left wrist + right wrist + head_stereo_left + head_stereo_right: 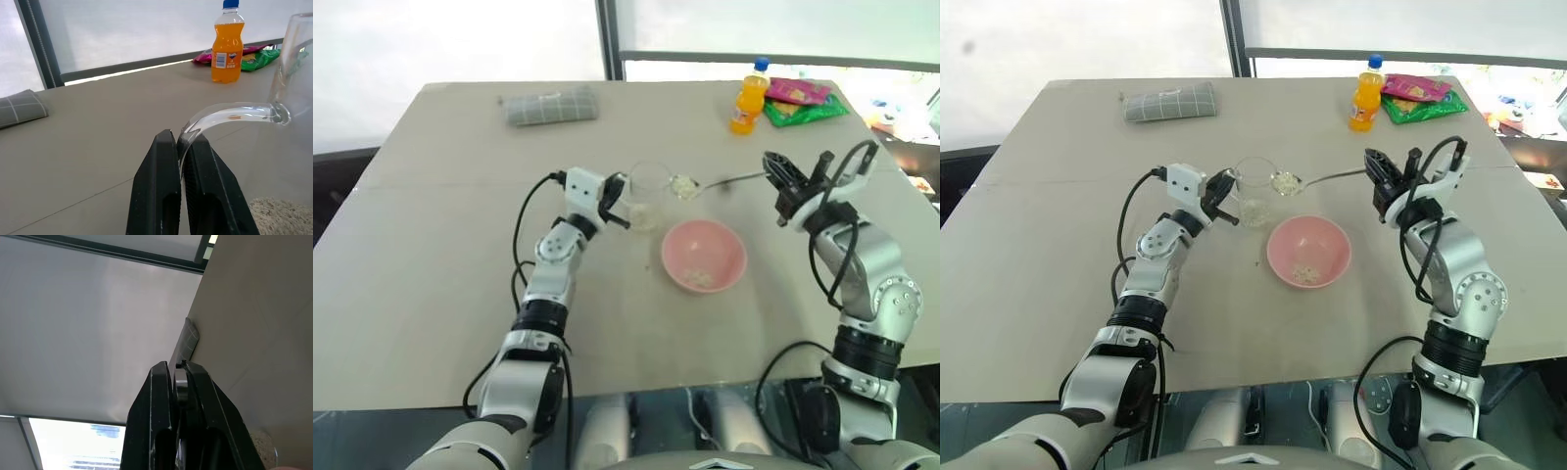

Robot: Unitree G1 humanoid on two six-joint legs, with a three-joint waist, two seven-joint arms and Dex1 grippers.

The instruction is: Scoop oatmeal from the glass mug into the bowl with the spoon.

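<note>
Beige desk fills the room's foreground, backed by a pale window blind. On the far side lie a folded grey cloth, an orange drink bottle and some snack packets.

Left tool: fingers closed on the thin curved handle of the glass mug. The handle passes between the two black fingers, as the left wrist view shows. The mug stands upright on the desk near its middle, with a layer of oat flakes in its bottom.

Right tool: fingers clamped flat against the end of the spoon handle; the right wrist view shows the metal pinched between them. The spoon lies roughly level above the desk, its head pointing toward the mug. The head sits just beside the mug's rim, on the side facing the right tool, and carries a small heap of oatmeal.

Pink bowl: on the desk just nearer the robot than the mug, below the spoon's line and apart from it. A small patch of oat flakes lies in its bottom.
</note>
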